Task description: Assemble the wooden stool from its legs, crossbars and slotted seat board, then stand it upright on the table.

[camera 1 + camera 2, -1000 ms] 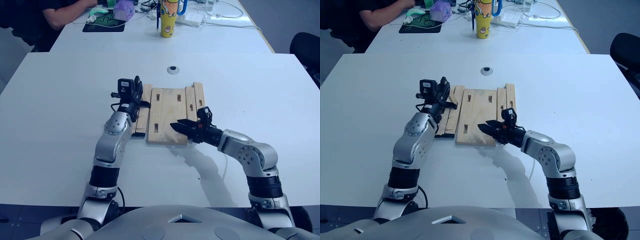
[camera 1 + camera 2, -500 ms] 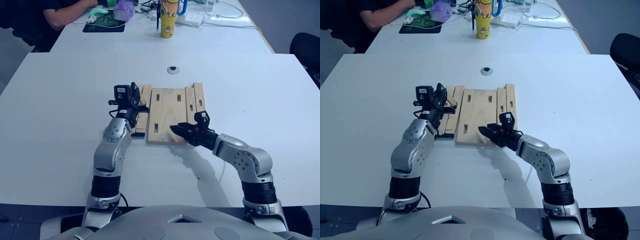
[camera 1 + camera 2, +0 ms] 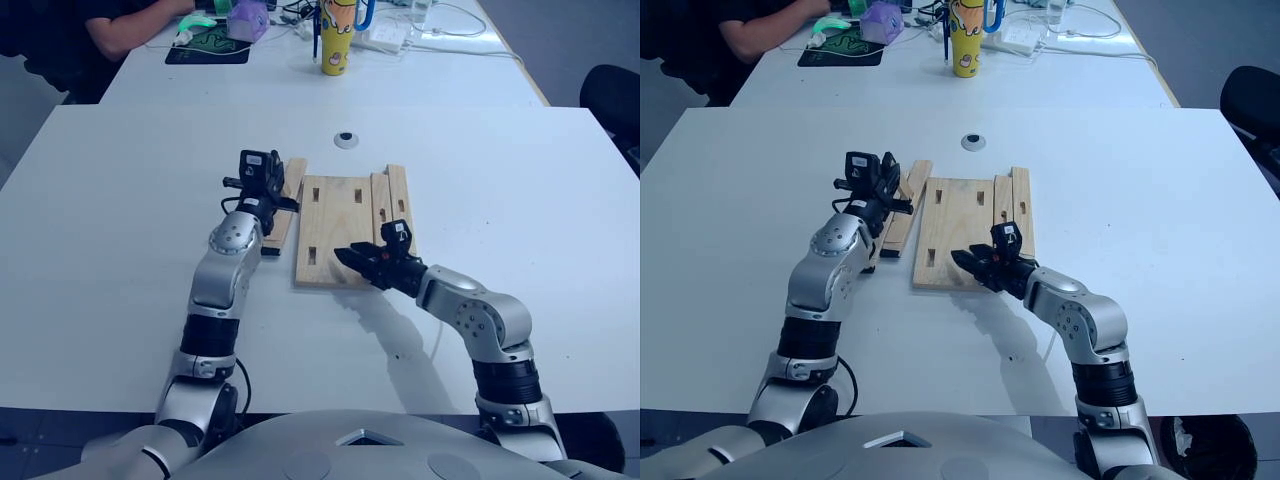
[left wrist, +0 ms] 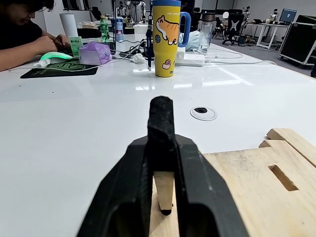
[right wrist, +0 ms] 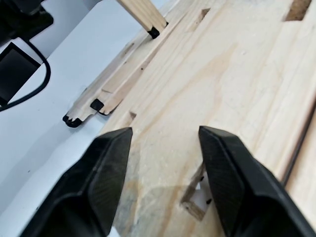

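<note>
Matt bare-wood seat board (image 3: 335,225), glossy white table (image 3: 120,200), perhaps plastic matt-black right claw (image 5: 164,131)

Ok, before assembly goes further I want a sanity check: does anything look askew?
One wooden leg slants away from the seat board, unlike the strips lying parallel on its other side; the left gripper has its fingers shut on a separate stick above it.

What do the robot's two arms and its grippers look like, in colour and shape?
The left arm and right arm are rounded silver shells with black joint rings. The left gripper and right gripper have black, tapered fingers. A black cable loops near the left arm's base.
</note>
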You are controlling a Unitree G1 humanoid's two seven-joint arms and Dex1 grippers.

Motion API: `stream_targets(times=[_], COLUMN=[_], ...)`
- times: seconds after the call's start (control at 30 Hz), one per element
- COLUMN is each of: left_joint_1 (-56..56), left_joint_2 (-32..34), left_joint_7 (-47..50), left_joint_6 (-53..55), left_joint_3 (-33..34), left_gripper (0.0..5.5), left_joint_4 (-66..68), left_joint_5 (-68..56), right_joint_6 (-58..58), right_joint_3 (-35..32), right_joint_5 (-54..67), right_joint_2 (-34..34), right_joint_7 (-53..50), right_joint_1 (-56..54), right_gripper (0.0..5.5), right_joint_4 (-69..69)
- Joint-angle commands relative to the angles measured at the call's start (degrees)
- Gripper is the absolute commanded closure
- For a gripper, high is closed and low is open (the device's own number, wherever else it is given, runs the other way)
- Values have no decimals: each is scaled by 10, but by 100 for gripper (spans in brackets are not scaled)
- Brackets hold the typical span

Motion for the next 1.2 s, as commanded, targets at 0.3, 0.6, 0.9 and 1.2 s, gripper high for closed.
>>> stream_targets(times=[0.3,0.6,0.9,1.2], left_joint_1=[-86,-125,-151,-58], left_joint_2=[67,83,87,80], left_joint_7=[-112,-156,-168,-152], left_joint_6=[45,13,-37,84], left_joint_3=[-15,-18,-2,16], left_gripper=[506,506,506,506], left_joint_4=[168,273,316,104], left_joint_5=[8,15,10,-30], right_joint_6=[-18,-30,-36,-32], right_joint_3=[18,31,36,22], right_joint_5=[-29,-38,-45,-41], right_joint_2=[22,29,31,39], right_joint_7=[-1,5,12,-1], right_joint_1=[-10,-19,-20,12], right_gripper=[298,298,298,298], right_joint_4=[26,46,56,37])
